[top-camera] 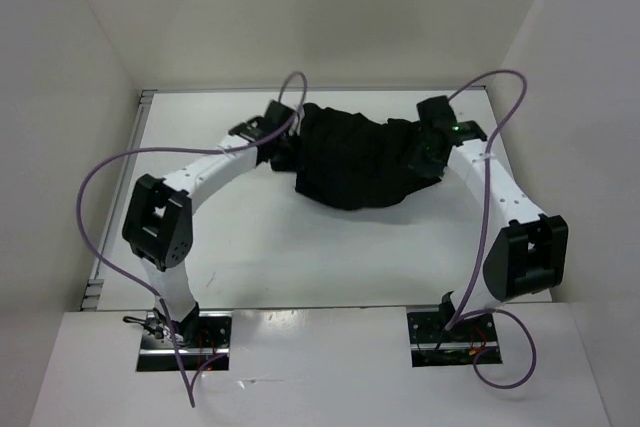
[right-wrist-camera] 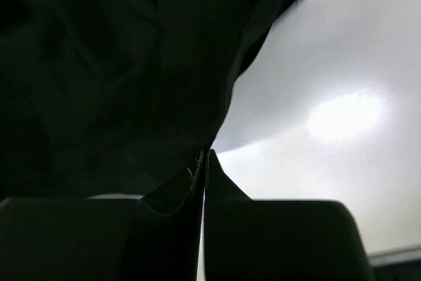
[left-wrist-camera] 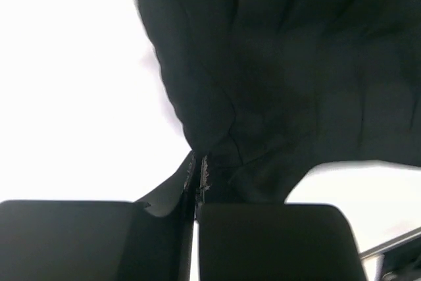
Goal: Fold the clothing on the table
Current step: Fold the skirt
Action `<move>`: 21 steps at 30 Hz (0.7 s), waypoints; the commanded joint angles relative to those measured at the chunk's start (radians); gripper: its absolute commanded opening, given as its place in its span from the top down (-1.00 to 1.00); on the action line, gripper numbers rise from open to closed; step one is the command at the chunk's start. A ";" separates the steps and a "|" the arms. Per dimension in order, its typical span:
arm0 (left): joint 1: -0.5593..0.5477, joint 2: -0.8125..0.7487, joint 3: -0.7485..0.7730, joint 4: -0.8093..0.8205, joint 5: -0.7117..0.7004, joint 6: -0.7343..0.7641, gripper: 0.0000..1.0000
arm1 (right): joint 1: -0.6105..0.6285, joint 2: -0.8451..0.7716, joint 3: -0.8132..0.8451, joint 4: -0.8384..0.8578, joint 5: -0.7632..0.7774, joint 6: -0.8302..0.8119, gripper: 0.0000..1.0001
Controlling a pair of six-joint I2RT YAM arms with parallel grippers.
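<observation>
The black clothing [top-camera: 355, 159] is held up, bunched and wrinkled, between my two grippers over the middle of the far half of the white table [top-camera: 300, 257]. My left gripper [top-camera: 283, 147] is at its left edge, shut on a pinch of the fabric; in the left wrist view the clothing [left-wrist-camera: 276, 70] gathers into the closed gripper [left-wrist-camera: 198, 162]. My right gripper [top-camera: 428, 155] is at the garment's right edge, shut on the cloth. In the right wrist view the clothing [right-wrist-camera: 112, 70] hangs from the closed gripper [right-wrist-camera: 205, 156], with the table [right-wrist-camera: 329, 136] beyond.
White walls [top-camera: 330, 7] close in the table at the back and both sides. Purple cables [top-camera: 110, 207] loop off each arm. A metal rail [top-camera: 100, 277] runs along the table's left edge. Both arm bases [top-camera: 185, 332] stand at the near edge.
</observation>
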 commanded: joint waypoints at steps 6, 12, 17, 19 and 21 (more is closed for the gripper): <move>0.289 -0.122 0.398 -0.072 0.125 0.112 1.00 | -0.150 0.030 0.394 0.011 -0.081 -0.141 1.00; 0.363 -0.095 0.438 -0.072 0.352 0.123 1.00 | -0.150 0.011 0.465 0.059 -0.183 -0.152 1.00; 0.363 -0.255 0.241 -0.035 0.520 0.134 1.00 | -0.150 -0.133 0.377 0.059 -0.250 -0.199 1.00; 0.363 -0.327 0.185 -0.024 0.612 0.143 1.00 | -0.150 -0.251 0.302 0.059 -0.322 -0.227 1.00; 0.363 -0.446 0.130 -0.024 0.694 0.154 1.00 | -0.140 -0.390 0.252 0.068 -0.361 -0.249 1.00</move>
